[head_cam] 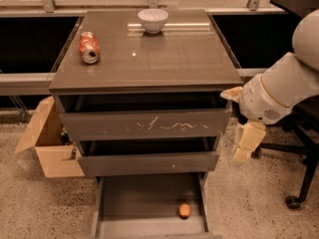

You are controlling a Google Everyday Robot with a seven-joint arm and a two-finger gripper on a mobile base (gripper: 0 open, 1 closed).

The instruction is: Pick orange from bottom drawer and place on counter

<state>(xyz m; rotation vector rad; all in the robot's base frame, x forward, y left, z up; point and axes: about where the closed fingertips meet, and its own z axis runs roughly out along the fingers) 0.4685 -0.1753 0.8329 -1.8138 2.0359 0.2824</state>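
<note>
The orange (185, 210) lies in the open bottom drawer (149, 198), on its dark tray near the front right corner. The counter (164, 59) is the glossy grey-brown top of the three-drawer cabinet. My gripper (245, 143) hangs from the white arm at the right of the cabinet, about level with the top drawer. It is above and to the right of the orange, outside the drawer, and it holds nothing that I can see.
A white bowl (153, 20) stands at the back of the counter and a crushed red soda can (88, 47) lies at its left. The top drawer (144, 125) with white scratches and the middle drawer (149, 162) are slightly open. A cardboard box (47, 143) stands to the left and a chair base (294, 178) to the right.
</note>
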